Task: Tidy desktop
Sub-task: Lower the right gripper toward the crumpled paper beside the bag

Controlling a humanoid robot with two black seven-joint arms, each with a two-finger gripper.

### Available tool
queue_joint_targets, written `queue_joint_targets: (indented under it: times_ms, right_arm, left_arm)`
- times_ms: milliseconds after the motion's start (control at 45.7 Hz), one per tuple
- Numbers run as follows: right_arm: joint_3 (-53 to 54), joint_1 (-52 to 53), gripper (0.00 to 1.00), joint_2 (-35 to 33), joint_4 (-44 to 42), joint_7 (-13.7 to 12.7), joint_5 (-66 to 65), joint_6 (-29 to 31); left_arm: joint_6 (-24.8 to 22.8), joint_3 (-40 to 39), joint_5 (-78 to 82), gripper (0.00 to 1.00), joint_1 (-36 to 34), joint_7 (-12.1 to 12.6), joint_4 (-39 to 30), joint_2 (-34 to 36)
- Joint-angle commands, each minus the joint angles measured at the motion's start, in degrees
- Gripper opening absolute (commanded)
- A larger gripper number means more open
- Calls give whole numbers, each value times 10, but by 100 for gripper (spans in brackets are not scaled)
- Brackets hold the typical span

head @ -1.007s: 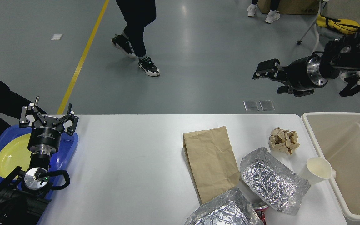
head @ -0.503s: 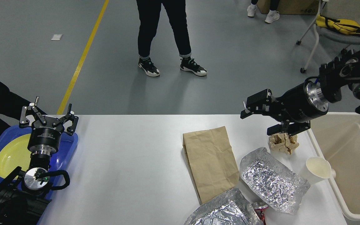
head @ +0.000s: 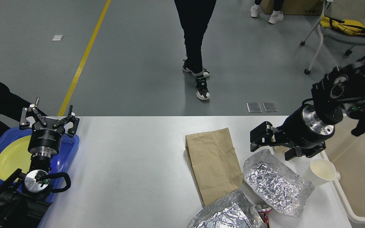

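Now R gripper (head: 272, 146), jaws spread wide, has dropped from upper right but is still high, partly hiding the crumpled paper wad (head: 278, 148) at right-centre of the white bench (head: 131, 164), so no grasp looks imminent; L gripper (head: 48, 121) open, idle over blue tray (head: 71, 148).

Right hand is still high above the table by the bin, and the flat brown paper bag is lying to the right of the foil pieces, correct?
Not quite. The head view shows the brown paper bag lying flat to the left of the foil pieces, not to their right. The rest holds: the right hand is still high above the table, near the bin.
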Motion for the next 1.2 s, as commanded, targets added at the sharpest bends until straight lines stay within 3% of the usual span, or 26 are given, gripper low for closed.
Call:
queue_joint_targets:
  times_ms: [0,109,219,1182]
  right_arm:
    - [5,-61,100,28,-15,2,0,-118]
    - [5,-117,100,48,-28,10,-2,-208]
    - [8,-146,100,56,-45,30,-3,-240]
    - [61,-148,100,77,-48,30,-3,-236]
  left_arm:
    - [0,0,0,97,0,0,0,-1]
    - [0,0,0,97,-1,1,0,0]
    - [0,0,0,97,0,0,0,0]
    - [0,0,0,97,0,0,0,-1]
